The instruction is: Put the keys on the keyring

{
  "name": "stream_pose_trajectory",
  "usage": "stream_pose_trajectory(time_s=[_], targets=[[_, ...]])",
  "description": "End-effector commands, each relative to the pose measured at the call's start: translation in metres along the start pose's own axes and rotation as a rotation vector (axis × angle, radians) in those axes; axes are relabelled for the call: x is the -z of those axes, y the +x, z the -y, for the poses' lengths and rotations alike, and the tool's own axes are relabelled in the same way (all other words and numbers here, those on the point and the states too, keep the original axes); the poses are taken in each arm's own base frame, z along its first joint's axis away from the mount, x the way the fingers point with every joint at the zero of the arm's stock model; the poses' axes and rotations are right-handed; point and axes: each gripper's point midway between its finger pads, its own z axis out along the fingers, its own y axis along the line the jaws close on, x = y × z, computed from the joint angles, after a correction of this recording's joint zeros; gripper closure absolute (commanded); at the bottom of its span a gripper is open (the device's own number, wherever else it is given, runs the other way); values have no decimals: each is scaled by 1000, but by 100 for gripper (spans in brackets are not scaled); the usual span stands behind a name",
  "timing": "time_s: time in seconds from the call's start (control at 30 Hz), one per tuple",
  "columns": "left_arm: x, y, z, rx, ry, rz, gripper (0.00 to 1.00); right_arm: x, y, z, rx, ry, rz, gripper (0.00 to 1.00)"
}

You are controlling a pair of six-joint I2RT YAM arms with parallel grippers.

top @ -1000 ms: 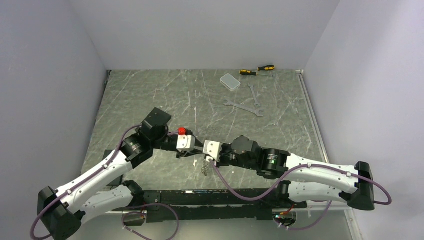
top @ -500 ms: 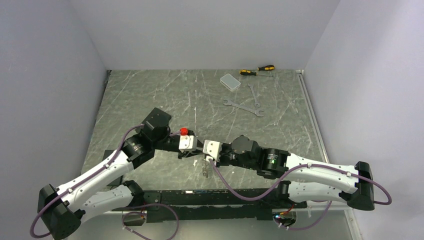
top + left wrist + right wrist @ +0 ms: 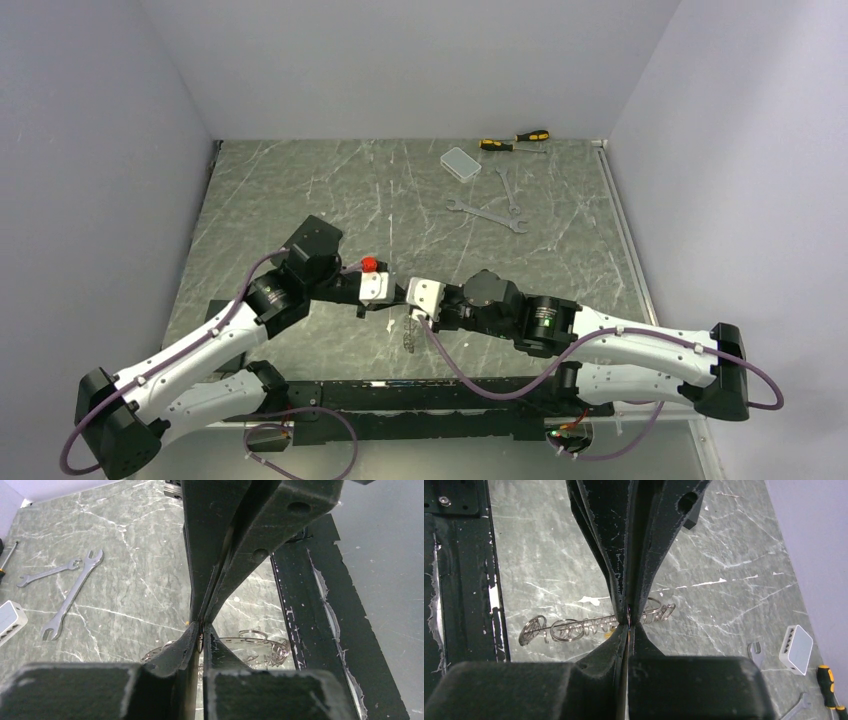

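Note:
The keyring, a thin metal ring strung with several small silver rings and keys, hangs well above the table under the two grippers. It runs edge-on in the right wrist view and shows behind the fingers in the left wrist view. My right gripper is shut on the keyring's wire. My left gripper is shut tip to tip against it, pinching something thin. A speck of the key's yellow-orange head shows beside the tips, also in the left wrist view. Its blade is hidden.
Two silver wrenches, a clear plastic box and yellow-and-black screwdrivers lie at the far right of the table. The black base rail runs along the near edge, just under the keyring.
My left gripper has moved slightly right, closing up against the right gripper's tips. The keyring has swung a little below them. The right arm has barely moved.

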Motion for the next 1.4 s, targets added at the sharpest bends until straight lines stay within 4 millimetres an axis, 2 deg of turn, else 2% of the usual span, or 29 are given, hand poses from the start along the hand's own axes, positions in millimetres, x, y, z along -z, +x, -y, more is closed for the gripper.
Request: stream_pose_trajectory(time_s=[0.0,0.07,0.37,0.57,0.63,0.7,1.03,1.37], targets=[[0,-3,-2,-39,-18,8,95,15,-53,21,-31,65,182,100],[1,-3,-2,-44,-20,4,100,17,-54,21,-31,65,193,100],[4,-20,-6,-67,-54,68,100,15,-49,23,-60,85,174,100],[6,-29,-9,-73,-79,102,100,20,-50,28,-94,117,178,74],[7,-31,-9,-72,-86,108,100,22,-47,28,-99,122,177,62],[7,-32,-9,-72,-87,112,100,23,-44,27,-99,121,170,57],[11,-40,-10,-80,-109,144,100,22,-30,20,-107,110,146,55],[12,-40,-9,-68,-126,166,100,20,-26,20,-97,127,163,63]])
